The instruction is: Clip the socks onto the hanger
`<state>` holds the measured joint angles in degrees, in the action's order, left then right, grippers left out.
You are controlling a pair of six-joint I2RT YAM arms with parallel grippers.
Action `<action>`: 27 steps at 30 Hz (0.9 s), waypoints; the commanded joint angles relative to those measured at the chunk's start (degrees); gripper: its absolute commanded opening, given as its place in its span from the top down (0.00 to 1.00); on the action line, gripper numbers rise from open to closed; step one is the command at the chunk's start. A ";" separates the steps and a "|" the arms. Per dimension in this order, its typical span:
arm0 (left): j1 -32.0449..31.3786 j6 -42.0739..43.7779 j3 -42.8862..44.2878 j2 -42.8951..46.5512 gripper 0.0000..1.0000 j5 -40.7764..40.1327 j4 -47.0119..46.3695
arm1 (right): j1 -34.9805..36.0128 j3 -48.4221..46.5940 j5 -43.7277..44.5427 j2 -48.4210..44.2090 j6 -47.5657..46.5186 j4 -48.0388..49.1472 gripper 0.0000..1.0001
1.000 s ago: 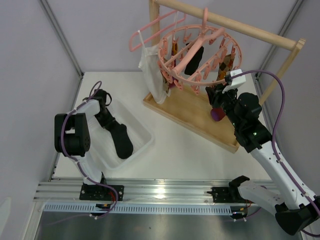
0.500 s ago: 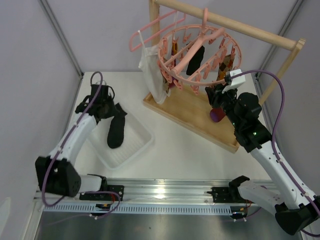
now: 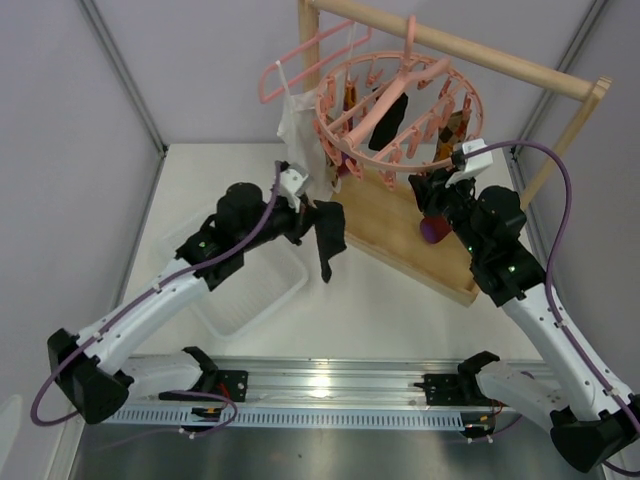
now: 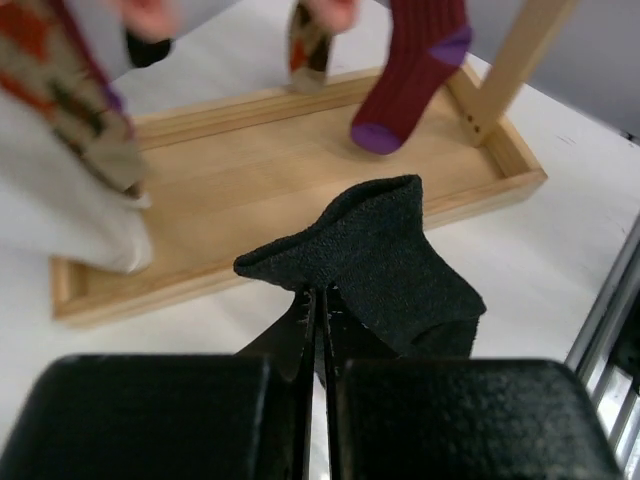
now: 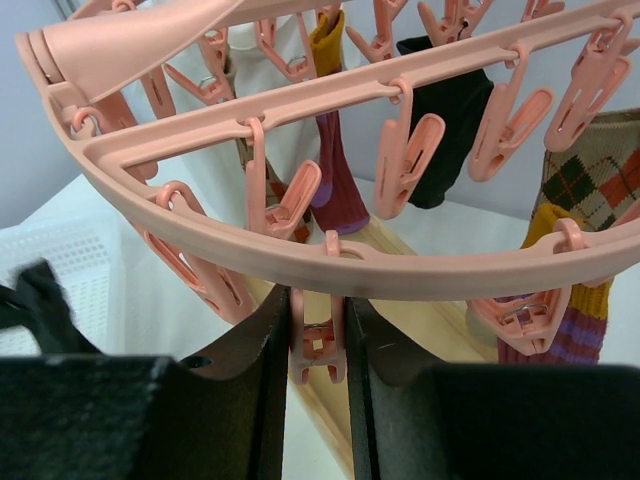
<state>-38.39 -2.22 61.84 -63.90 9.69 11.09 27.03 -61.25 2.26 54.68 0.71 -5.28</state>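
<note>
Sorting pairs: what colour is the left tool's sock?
Black; the sock shows best in left wrist view.

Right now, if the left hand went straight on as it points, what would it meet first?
Probably the wooden base ahead and below, though depth is unclear. The left hand carries a black sock.

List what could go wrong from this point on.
1. The left jaws pinch only a fold of the black sock; it could slip out on the way.
2. The right jaws squeeze one clip on the hanger, which hangs free and may swing or tilt as the sock arrives.
3. The maroon sock clipped nearby could snag the incoming one.
</note>
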 commanded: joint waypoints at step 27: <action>-9.86 -2.97 17.87 -24.69 0.99 8.94 -18.12 | -0.92 -2.03 -10.79 -3.70 4.83 -0.17 0.99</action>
<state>-47.57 -3.68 76.69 -88.14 17.80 -4.25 26.37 -61.32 -6.83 51.90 4.58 -5.54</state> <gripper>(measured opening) 0.011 0.259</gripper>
